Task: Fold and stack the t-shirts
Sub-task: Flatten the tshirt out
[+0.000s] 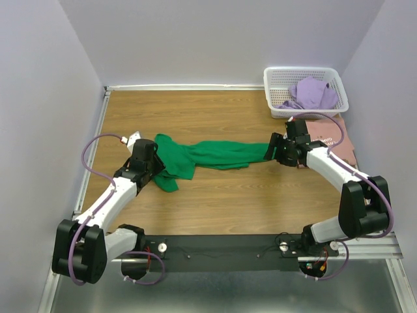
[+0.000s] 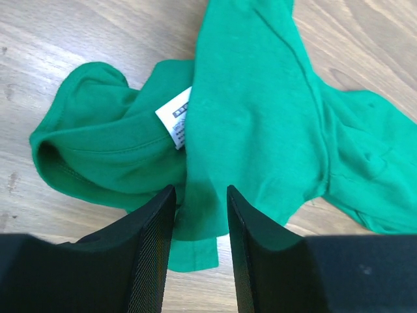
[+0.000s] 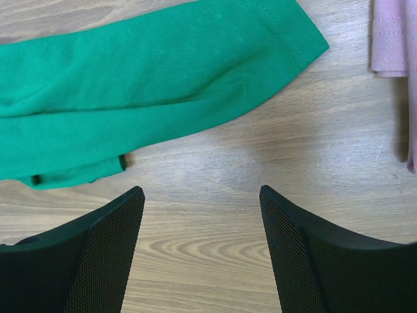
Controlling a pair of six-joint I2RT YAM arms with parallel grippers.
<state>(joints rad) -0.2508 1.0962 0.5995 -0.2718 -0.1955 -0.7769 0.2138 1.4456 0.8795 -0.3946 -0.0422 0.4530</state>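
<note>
Around the work: white lattice basket [image 1: 301, 69] sits at back R corner of the table [image 1: 215, 202], w/ the purple t-shirt [image 1: 313, 93] heaped inside it. The pink t-shirt [image 1: 332, 134] lies flat on the wood just in front of the basket, and the R arm [image 1: 332, 166] crosses over it and hides part of it. Its hem edge shows at top R of the R wrist view, apart from the green cloth. The green t-shirt [image 1: 215, 155] is pulled into a long band across mid-table, bunched at its L end, where a white label [image 2: 174, 120] pokes out btwn folds. The L arm [image 1: 111, 195] reaches in from the near L. L gripper [image 2: 201, 190] is over that bunched end, jaws partway apart w/ green cloth lying in the gap; can't tell if the pads touch it. R gripper [image 3: 202, 190] is wide apart, grasping nothing, over bare wood just beside the band's R end. Count: 3 t-shirts (1 green, 1 pink, 1 purple), 1 basket, 2 arms, 2 grippers. Surface is a wood-grain tabletop w/ a pale rim, and a black rail [image 1: 221, 248] along the near edge carries the arm bases. Plain lavender walls [image 1: 215, 39] close it in at back and on both sides.
</note>
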